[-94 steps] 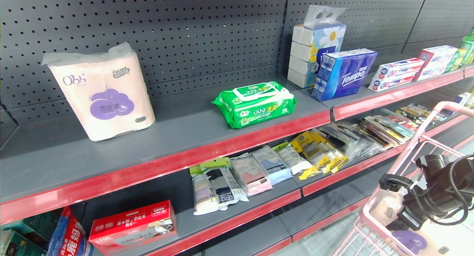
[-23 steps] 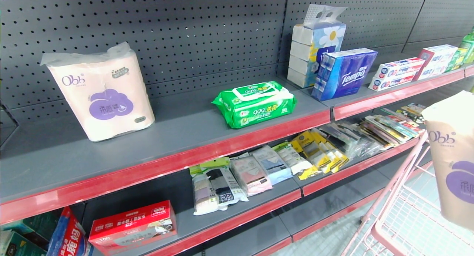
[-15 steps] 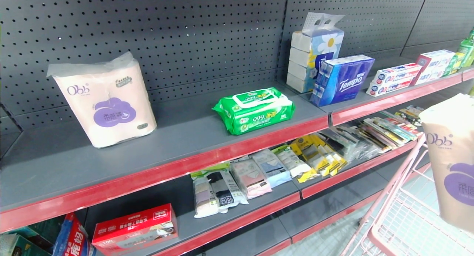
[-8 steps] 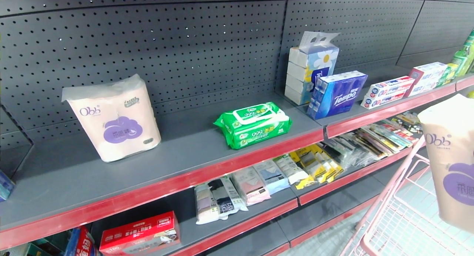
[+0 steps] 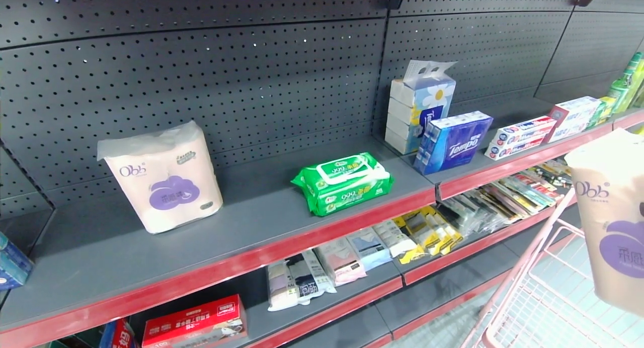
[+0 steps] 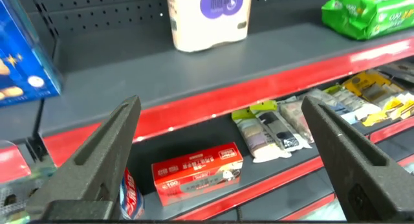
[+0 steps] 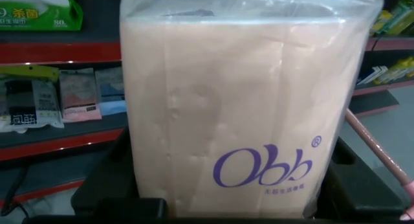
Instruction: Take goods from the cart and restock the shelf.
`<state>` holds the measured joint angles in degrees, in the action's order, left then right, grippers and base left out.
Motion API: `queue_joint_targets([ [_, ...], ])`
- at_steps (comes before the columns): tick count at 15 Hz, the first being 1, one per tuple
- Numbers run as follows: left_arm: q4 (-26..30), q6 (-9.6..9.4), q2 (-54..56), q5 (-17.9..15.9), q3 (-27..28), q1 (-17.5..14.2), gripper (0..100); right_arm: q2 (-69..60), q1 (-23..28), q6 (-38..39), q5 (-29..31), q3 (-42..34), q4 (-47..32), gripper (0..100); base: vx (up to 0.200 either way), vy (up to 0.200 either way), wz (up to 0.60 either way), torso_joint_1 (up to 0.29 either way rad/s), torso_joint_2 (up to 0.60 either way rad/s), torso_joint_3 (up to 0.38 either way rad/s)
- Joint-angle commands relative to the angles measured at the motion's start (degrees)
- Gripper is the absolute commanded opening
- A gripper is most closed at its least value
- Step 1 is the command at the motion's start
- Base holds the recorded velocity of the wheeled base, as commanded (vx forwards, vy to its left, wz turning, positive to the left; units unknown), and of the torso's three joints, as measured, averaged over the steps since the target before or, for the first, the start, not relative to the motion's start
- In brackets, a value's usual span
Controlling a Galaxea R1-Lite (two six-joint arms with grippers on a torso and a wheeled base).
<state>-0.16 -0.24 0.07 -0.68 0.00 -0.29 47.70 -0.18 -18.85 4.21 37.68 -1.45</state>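
A second pack of toilet paper (image 5: pixel 611 212) was held up off the shelf (image 5: pixel 251 222), well to the right of the green wipes pack (image 5: pixel 344 182) and above the pink cart (image 5: pixel 519 265). The right gripper (image 7: pixel 229 156) was seen clamped around the lower part of this pack, its dark fingers (image 7: pixel 107 185) pressed against both sides of the plastic wrap. The left gripper (image 6: pixel 221 107) was spread wide with nothing between its fingers, and was found lower than the wipes pack and to its left, facing the shelf's red front edge. On the same grey board as the wipes pack, well to its left, a matching toilet paper pack (image 5: pixel 163 179) was stood upright against the pegboard back. To the right of the wipes pack, past the board joint, a tall flowered tissue stack (image 5: pixel 417 111) was placed, with a blue tissue pack (image 5: pixel 450 142) leaned just in front of it and toothpaste boxes (image 5: pixel 520 137) laid farther right. Below the wipes pack, flat clothing packets (image 5: pixel 322 272) were laid on the lower board, and a red box (image 5: pixel 196 323) was set to their left.
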Motion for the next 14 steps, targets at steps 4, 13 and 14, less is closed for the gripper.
queue_joint_targets([
  [4, 0.0, -0.02, -0.1, 0.0, 0.0, 0.0, 100, 0.3, 0.1, 0.0, 0.0, -0.1, 0.0, 0, 0.0, 0.0, 0.0, 0.163, -0.34, -0.177],
  [13, 0.0, -0.02, -0.1, 0.0, 0.0, -0.1, 100, 0.9, 0.4, -1.6, 0.2, -0.2, 0.8, 0, 0.0, 0.0, 0.0, 0.007, -0.01, -0.006],
  [14, 0.0, -0.02, -0.1, 0.0, 0.0, 0.0, 100, 0.9, 0.4, -1.6, 0.2, -0.2, 0.8, 0, 0.0, 0.0, 0.0, 0.0, 0.0, 0.0],
])
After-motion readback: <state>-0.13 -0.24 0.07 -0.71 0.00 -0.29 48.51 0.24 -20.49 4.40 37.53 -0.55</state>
